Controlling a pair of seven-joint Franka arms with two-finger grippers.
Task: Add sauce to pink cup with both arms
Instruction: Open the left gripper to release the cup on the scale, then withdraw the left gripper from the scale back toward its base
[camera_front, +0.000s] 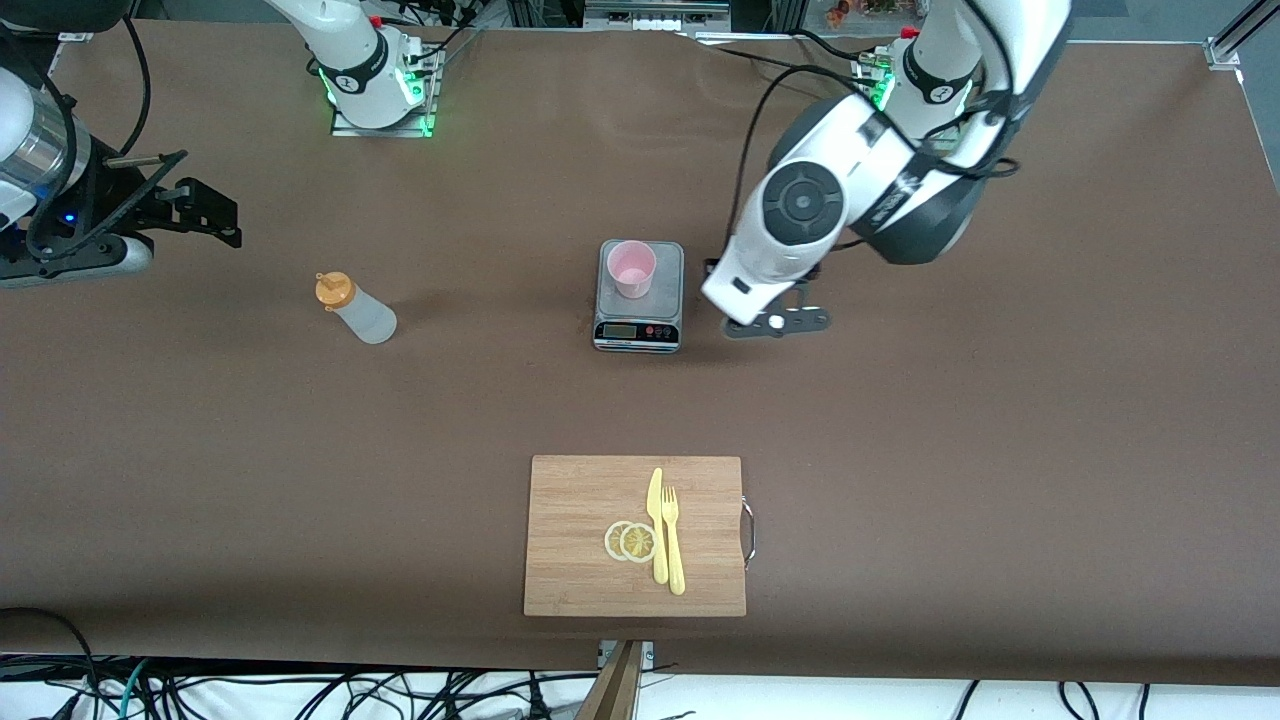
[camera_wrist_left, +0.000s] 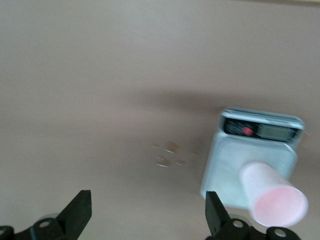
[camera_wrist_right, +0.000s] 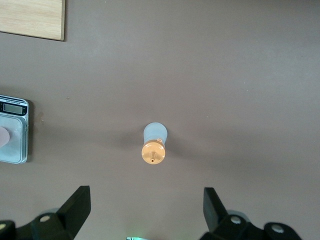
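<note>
Nearest, chopping board (camera_front: 580, 540) at 6 o'clock of table, untouched. Mid-table: pink cup (camera_front: 632, 268) upright on scale (camera_front: 640, 325), sauce (camera_front: 357, 308) upright at its 9 o'clock, well apart. Left gripper (camera_wrist_left: 148, 212) released, just beside scale; right gripper (camera_wrist_right: 147, 210) spread wide over bare table near sauce. Step – left retreats, nothing grasped. Next, likely: right stays high, left moves away from scale. Left fingertips hidden in front view – wrist blocks them.

Brown table (camera_front: 1000, 450) — cables (camera_front: 300, 690) below

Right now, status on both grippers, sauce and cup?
Left gripper open, empty, beside the scale. Right gripper open, over bare table near the sauce. Pink cup upright on scale. Nothing blocking.
</note>
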